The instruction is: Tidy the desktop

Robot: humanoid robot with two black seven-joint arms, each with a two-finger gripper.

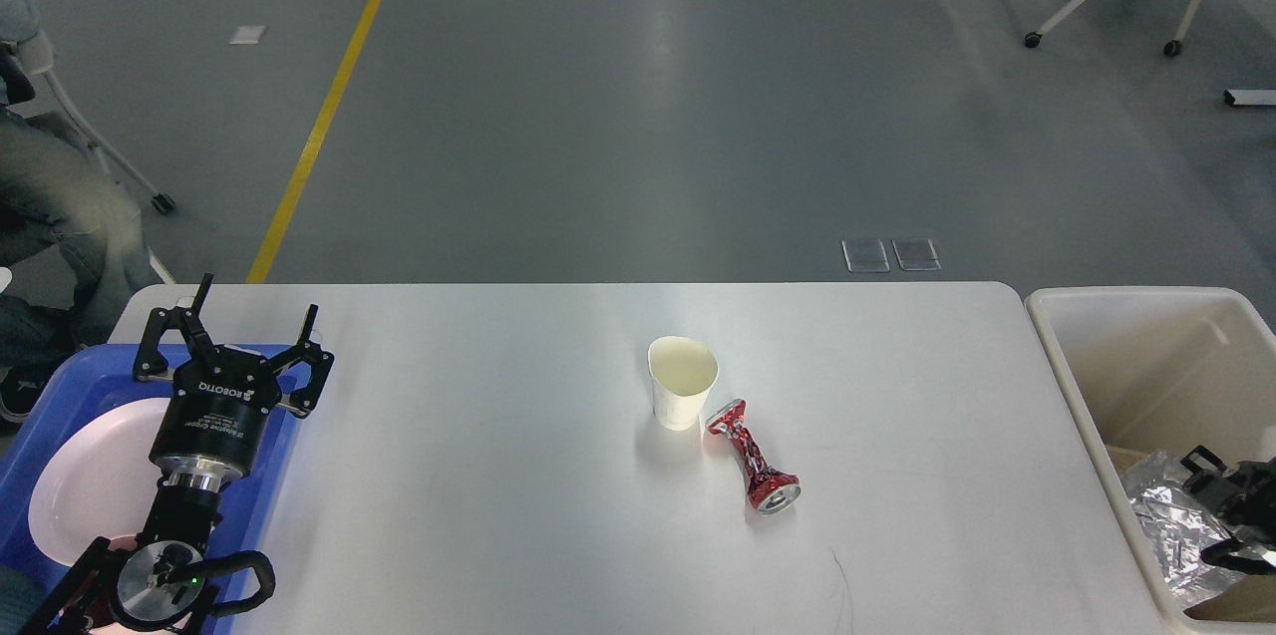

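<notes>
The white worktop (498, 476) spreads between my left gripper (254, 326), jaws spread above the blue tray (60, 386), and my right gripper (1231, 515), edge-cropped over the bin (1087, 416), jaws unreadable.

On the desktop (478, 476) we see an upright paper cup (682, 382) near the middle, with a crushed red can (752, 458) lying on its side just beside it, toward the near edge. Our left gripper (249, 328) hangs with fingers spread over the far-left corner, above a blue tray (60, 386) holding a white plate (95, 476). Past the right edge, our right gripper (1221, 505) sits inside the cream bin (1072, 376) by crinkled plastic film (1171, 525), its fingers apart.
</notes>
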